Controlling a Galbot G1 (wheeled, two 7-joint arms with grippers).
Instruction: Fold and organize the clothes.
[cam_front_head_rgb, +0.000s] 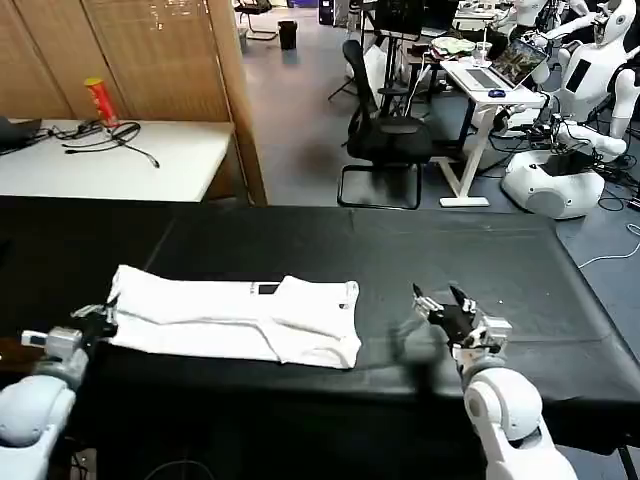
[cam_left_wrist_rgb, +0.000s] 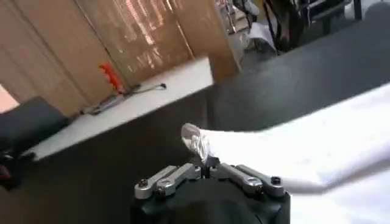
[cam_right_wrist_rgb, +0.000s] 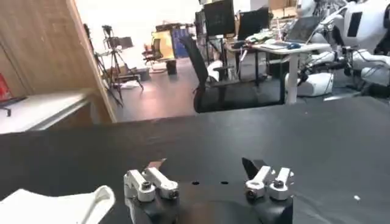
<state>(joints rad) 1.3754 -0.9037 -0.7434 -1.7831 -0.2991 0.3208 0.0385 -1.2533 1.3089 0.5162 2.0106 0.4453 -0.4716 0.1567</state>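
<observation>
White T-shirt (cam_front_head_rgb: 240, 318) lies folded on black desk (cam_front_head_rgb: 480, 260), left-centre. Left gripper (cam_front_head_rgb: 100, 322) pinching shirt's left edge. Right gripper (cam_front_head_rgb: 440, 306) spread, hovering right of shirt, apart.

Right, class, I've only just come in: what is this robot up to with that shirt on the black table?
The robot is partway through folding a white T-shirt, which lies as a long folded strip on the black table covering. The left gripper is shut on the T-shirt's left end. The right gripper is open and holds nothing, hovering over bare covering to the right of the shirt.
</observation>
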